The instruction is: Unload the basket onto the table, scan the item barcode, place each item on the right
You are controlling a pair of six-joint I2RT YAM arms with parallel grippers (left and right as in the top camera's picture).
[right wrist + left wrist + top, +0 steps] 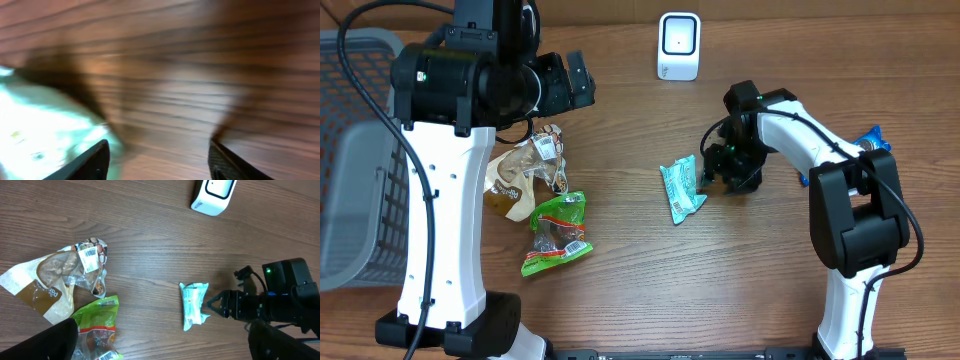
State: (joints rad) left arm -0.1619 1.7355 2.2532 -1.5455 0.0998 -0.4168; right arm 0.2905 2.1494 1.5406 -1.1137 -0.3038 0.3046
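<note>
Plainly, the teal snack packet is seen lying flat on the wood-grain table, just beside the right gripper, whose fingers are spread around nothing. The left gripper is held wide and empty. Farther back, well apart, stands the white barcode scanner. Whether a scan was made cannot be told.

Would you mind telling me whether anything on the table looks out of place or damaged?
Nothing looks spilled or torn. The teal packet lies crumpled and askew beside the right gripper, well short of the scanner, and the brown bag and green bag sit bunched together.
</note>
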